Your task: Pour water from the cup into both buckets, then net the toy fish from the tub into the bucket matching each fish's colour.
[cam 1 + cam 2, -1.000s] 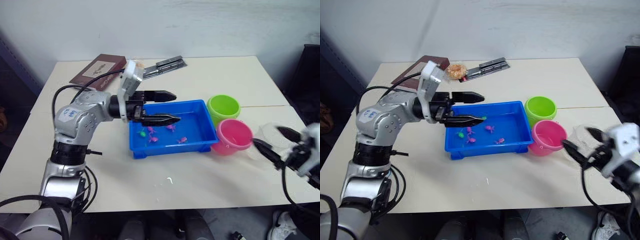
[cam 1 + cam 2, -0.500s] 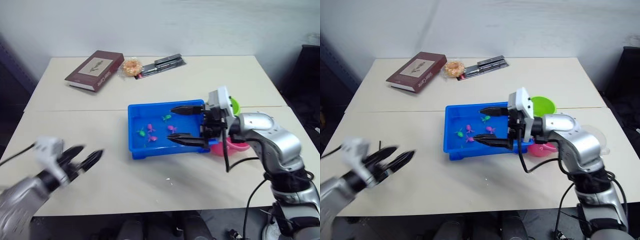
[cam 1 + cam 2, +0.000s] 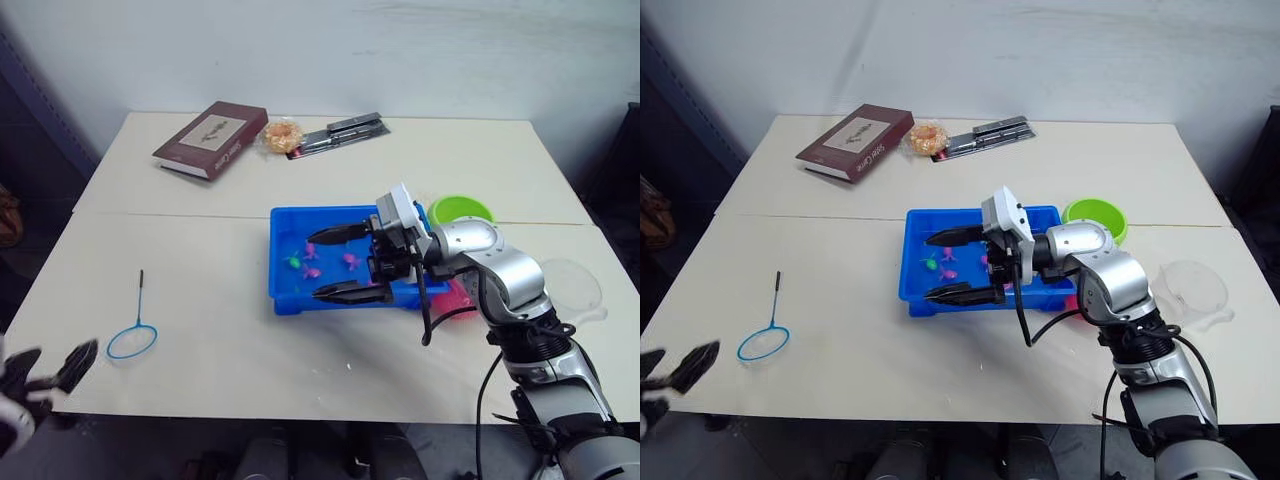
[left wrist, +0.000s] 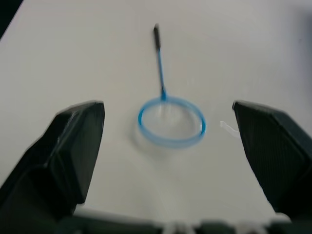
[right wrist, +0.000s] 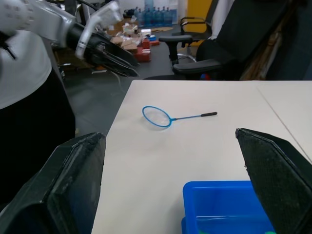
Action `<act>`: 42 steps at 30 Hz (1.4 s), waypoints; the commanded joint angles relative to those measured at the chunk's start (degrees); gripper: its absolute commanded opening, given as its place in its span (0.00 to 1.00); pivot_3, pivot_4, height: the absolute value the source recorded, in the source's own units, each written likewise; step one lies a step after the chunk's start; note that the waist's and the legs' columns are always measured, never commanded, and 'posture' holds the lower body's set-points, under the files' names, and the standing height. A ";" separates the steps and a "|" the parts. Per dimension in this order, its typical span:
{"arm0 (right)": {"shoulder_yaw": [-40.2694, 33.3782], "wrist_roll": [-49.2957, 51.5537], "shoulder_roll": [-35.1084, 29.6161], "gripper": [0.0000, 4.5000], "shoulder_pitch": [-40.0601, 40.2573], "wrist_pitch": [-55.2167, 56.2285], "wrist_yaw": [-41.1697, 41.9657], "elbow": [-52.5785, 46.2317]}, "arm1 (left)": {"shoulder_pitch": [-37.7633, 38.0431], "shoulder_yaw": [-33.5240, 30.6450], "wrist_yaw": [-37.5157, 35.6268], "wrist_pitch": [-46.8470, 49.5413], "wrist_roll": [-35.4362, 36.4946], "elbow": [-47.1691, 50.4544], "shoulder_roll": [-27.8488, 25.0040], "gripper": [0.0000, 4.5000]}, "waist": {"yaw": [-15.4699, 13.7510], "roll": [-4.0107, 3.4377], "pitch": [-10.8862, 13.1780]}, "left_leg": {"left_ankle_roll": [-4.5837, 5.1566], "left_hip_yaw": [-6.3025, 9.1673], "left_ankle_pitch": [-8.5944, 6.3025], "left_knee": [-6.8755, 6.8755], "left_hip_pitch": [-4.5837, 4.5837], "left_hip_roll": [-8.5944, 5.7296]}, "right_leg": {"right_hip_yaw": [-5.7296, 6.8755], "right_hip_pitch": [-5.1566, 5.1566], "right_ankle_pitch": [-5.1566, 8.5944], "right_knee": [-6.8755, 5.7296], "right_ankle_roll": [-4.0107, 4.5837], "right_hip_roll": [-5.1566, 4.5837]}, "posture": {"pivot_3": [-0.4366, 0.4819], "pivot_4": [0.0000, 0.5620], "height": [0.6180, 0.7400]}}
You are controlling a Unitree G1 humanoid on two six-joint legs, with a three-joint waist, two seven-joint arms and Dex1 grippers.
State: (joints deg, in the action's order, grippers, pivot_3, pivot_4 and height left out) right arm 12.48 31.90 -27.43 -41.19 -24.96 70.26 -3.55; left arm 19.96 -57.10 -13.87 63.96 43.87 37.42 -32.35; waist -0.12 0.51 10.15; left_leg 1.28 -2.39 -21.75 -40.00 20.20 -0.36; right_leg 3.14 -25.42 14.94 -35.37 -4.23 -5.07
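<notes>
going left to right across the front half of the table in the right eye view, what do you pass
left gripper → net → blue tub → right gripper → clear cup

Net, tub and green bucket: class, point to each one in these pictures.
net (image 3: 132,341), left eye view, on the hoop's light blue rim
tub (image 3: 283,301), left eye view, on its near front wall
green bucket (image 3: 1100,213), right eye view, on its inner wall
</notes>
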 commanded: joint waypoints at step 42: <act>-4.96 -3.73 -12.20 1.00 4.53 0.51 -2.19 -11.97 | -41.65 52.99 -44.71 -30.70 -22.35 -27.49 -29.44 0.01 | 0.39 -0.09 0.16 | -0.24 0.23 0.21 0.15 0.19 -0.01 | 0.75 -0.10 0.03 0.11 0.06 -0.25 | 0.48 0.27 1.00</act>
State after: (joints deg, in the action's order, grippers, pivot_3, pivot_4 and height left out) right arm 7.34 29.33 -39.34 -35.38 -26.86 66.95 -15.73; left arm -21.16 -6.25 -53.78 35.03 20.09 5.70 -61.11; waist 0.27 0.42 10.31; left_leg 1.06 -2.18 -21.54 -39.81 20.39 -0.38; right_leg 3.88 -25.52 14.97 -35.23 -4.17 -5.32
